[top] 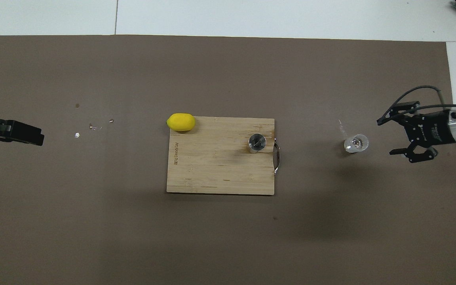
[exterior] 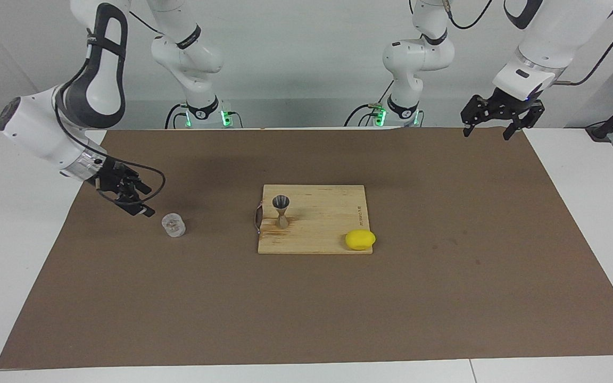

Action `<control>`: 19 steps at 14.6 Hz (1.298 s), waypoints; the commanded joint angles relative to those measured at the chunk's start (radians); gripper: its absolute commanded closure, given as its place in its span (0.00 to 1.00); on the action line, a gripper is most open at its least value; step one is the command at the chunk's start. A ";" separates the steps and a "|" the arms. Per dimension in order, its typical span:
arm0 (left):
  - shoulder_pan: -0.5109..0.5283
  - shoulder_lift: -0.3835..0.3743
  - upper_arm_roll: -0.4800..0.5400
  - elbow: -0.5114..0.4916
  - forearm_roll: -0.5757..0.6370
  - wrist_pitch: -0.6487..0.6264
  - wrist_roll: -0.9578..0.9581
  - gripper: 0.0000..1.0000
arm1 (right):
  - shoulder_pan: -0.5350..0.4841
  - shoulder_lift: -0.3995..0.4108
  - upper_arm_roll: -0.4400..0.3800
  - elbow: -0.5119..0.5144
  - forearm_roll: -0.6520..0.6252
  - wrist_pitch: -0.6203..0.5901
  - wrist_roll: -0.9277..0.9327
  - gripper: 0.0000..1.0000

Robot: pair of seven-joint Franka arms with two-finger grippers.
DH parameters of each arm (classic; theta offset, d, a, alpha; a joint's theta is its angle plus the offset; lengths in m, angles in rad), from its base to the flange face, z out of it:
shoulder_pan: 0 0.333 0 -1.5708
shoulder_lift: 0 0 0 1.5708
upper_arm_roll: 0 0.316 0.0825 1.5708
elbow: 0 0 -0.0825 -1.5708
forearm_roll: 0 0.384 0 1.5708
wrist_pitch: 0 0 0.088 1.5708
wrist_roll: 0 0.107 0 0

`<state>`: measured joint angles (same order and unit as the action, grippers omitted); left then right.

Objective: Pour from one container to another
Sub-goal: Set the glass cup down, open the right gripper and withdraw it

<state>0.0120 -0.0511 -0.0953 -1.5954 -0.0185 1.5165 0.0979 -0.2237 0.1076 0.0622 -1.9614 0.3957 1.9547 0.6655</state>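
Note:
The small clear cup [exterior: 173,224] stands upright on the brown mat toward the right arm's end of the table; it also shows in the overhead view [top: 356,143]. My right gripper [exterior: 145,201] is open and raised to the side of the cup, a short gap away, with its jaws facing the cup and not touching it; the overhead view [top: 386,136] shows it too. The metal jigger [exterior: 281,210] stands upright on the wooden cutting board [exterior: 322,213], near the board's handle edge [top: 257,143]. My left gripper [exterior: 487,134] is open and waits raised at the left arm's end [top: 28,135].
A yellow lemon [exterior: 360,240] lies at the board's corner toward the left arm's end and farther from the robots [top: 181,122]. A few small shiny specks [top: 93,126] lie on the mat [top: 228,237] near the left gripper. White table borders the mat.

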 commanded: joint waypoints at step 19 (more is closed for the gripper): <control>0.008 -0.013 -0.004 -0.015 0.009 -0.007 0.009 0.00 | 0.172 -0.078 0.022 0.338 -0.428 -0.235 -0.411 0.00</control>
<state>0.0120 -0.0511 -0.0953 -1.5954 -0.0185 1.5165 0.0979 -0.0445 0.0315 0.0816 -1.6501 -0.0096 1.7588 0.2979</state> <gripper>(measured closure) 0.000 0.000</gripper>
